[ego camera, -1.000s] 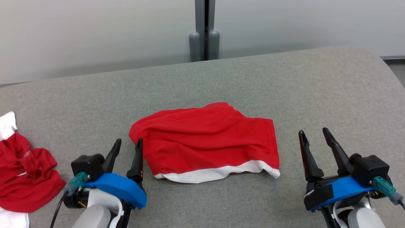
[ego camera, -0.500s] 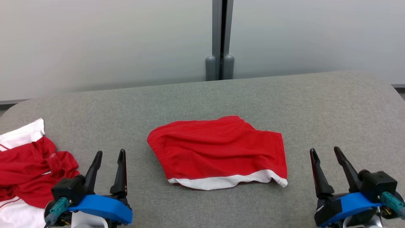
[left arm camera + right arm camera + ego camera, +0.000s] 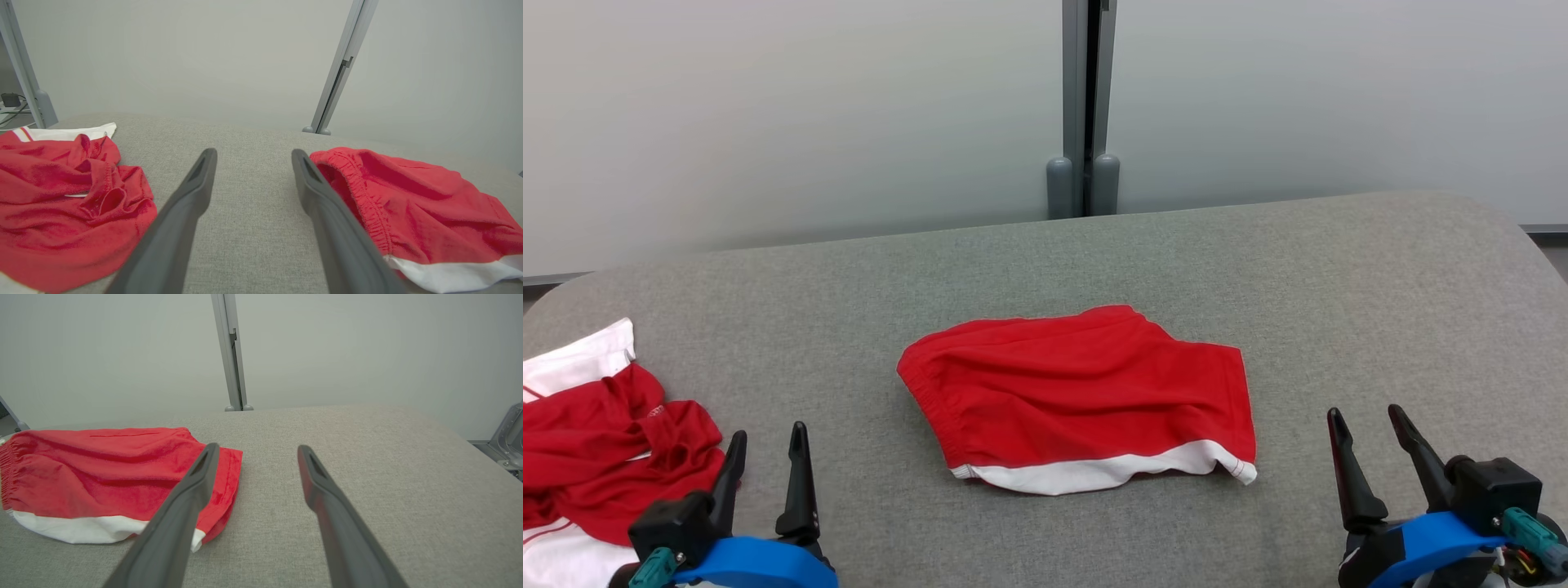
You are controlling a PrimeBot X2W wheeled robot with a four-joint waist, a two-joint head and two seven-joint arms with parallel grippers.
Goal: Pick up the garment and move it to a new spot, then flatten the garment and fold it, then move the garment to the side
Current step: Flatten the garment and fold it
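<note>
The garment (image 3: 1078, 392) is a pair of red shorts with a white hem band, lying folded and a little rumpled at the middle of the grey padded table (image 3: 1339, 286). My left gripper (image 3: 768, 433) stands open at the lower left, apart from the garment's elastic waistband, with nothing between its fingers. In the left wrist view the left gripper (image 3: 254, 153) points over bare table, the garment (image 3: 408, 204) to its right. My right gripper (image 3: 1364, 411) is open at the lower right, empty. In the right wrist view the right gripper (image 3: 258, 447) has the garment (image 3: 102, 473) on its left.
A crumpled pile of red and white clothes (image 3: 605, 441) lies at the table's left edge, close to my left gripper; the pile (image 3: 61, 192) is also at the left of the left wrist view. A grey post (image 3: 1083, 106) stands against the pale wall behind the table.
The head camera has shifted, showing more wall and the table's far edge. My left gripper has drawn back and left, away from the garment's waistband. The garment lies as before.
</note>
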